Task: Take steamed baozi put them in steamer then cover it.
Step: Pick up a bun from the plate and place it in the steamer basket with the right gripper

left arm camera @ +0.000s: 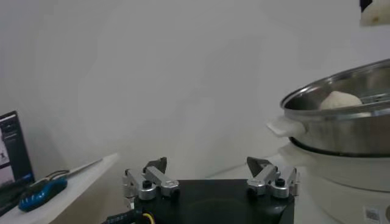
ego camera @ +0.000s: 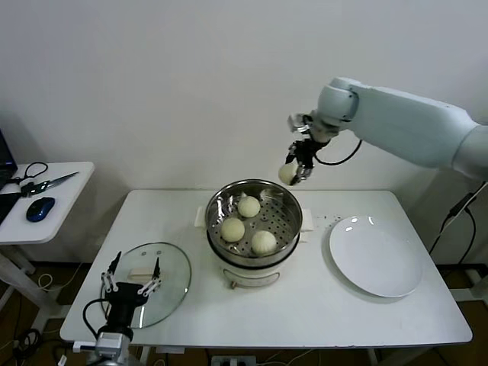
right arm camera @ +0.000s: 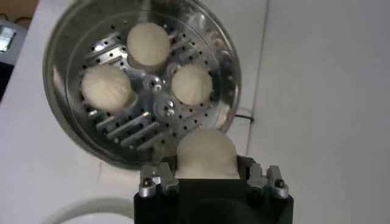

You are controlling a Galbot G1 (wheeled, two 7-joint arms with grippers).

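While the left tool (ego camera: 131, 281) sat open over the glass lid (ego camera: 156, 283) on the desk (ego camera: 305, 309), three baozi (ego camera: 232, 229) lay in the steamer (ego camera: 216, 207) — right tool (ego camera: 299, 172) gripped a fourth baozi (ego camera: 287, 174) above its back rim.

Cream baozi (ego camera: 248, 206); shiny steel steamer (ego camera: 216, 210), perforated tray; white plate (ego camera: 375, 255).

The white worktop (ego camera: 320, 305) carries the steamer (ego camera: 254, 229) in the middle, a glass lid (ego camera: 164, 278) and a white plate (ego camera: 375, 255).
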